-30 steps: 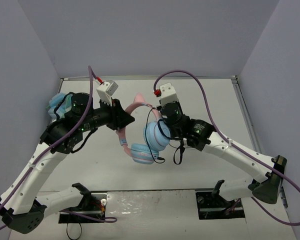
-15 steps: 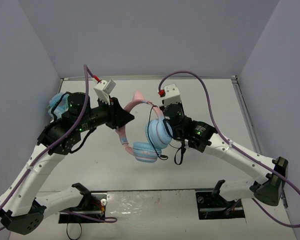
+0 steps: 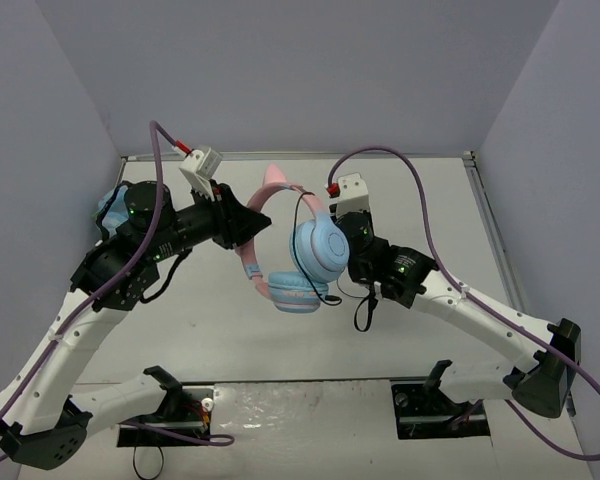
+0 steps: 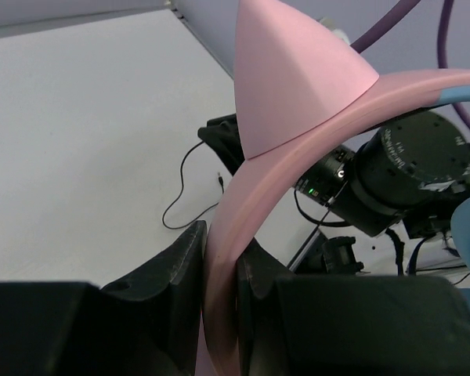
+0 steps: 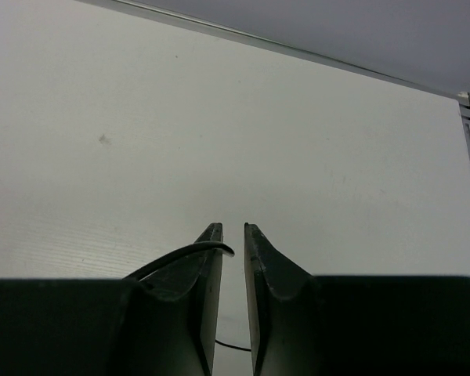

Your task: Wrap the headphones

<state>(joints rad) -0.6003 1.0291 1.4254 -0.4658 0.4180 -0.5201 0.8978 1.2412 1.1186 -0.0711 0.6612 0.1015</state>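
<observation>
Headphones (image 3: pixel 318 248), pink cat-eared band, round light blue cups, hanging above the bench's middle.
Left gripper (image 4: pixel 219 235) is clamping the band (image 4: pixel 236 200); right gripper (image 5: pixel 233 229) is gaping narrowly, thin black cable (image 5: pixel 180 254) crossing one finger, hold unclear, risking slippage. The top and left wrist views are showing the dangling loop.

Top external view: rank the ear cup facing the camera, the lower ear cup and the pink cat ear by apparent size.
1. ear cup facing the camera
2. lower ear cup, seen obliquely, so angle may explain the gap
3. pink cat ear, smallest
</observation>
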